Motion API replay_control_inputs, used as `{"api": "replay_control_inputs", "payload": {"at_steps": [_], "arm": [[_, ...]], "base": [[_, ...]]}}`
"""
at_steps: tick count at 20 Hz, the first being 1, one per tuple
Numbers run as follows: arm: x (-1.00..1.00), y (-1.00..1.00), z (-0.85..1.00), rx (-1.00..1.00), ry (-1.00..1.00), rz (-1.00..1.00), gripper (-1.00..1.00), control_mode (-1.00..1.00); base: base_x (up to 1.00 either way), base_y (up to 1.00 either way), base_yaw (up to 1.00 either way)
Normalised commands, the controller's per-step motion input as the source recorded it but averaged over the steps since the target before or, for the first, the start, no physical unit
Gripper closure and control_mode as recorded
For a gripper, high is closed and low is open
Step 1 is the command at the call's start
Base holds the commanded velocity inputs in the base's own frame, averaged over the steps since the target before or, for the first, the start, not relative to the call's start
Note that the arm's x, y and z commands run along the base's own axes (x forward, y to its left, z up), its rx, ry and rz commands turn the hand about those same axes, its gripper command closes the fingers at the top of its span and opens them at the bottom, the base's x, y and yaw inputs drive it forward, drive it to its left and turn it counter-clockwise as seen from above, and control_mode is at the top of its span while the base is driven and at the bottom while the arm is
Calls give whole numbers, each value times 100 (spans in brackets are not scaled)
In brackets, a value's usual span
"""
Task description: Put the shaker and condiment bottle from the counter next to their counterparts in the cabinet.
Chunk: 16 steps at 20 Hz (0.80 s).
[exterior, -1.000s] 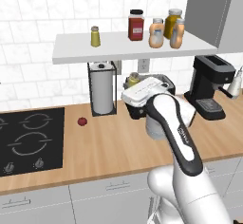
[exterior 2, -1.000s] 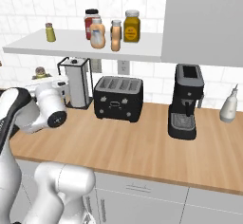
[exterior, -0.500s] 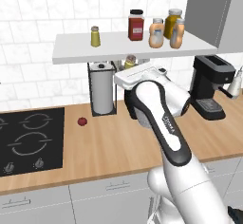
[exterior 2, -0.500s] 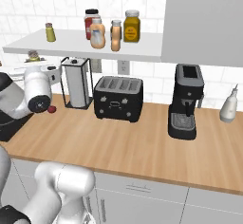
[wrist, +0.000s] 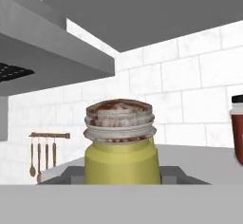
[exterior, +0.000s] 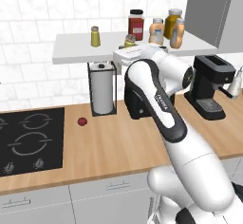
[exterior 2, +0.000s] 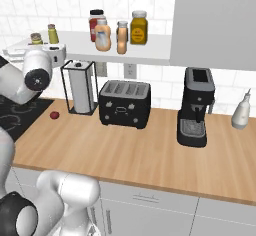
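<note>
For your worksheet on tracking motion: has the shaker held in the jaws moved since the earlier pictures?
Yes. The shaker has risen from beside the paper towel holder to the cabinet shelf's level.

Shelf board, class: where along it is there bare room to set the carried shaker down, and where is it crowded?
The shelf board is bare left of the twin shaker, and between that and the black-lidded red jar, where the held shaker sits. From that jar to the grey door it is crowded.
</note>
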Motion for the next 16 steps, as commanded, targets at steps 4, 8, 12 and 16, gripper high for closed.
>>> {"api": "replay_control_inputs", "payload": {"at_steps": [4, 8, 12, 16], "arm": [[68, -14, 25, 2, 20, -9, 100, -100], [68, -17, 9, 0, 12, -7, 100, -100], [57, -3, 0, 0, 4, -1, 100, -100], [48, 0, 0, 0, 0, 0, 100, -100]], "base": [[0, 0, 0], [0, 0, 0], [0, 0, 0], [0, 0, 0]]}}
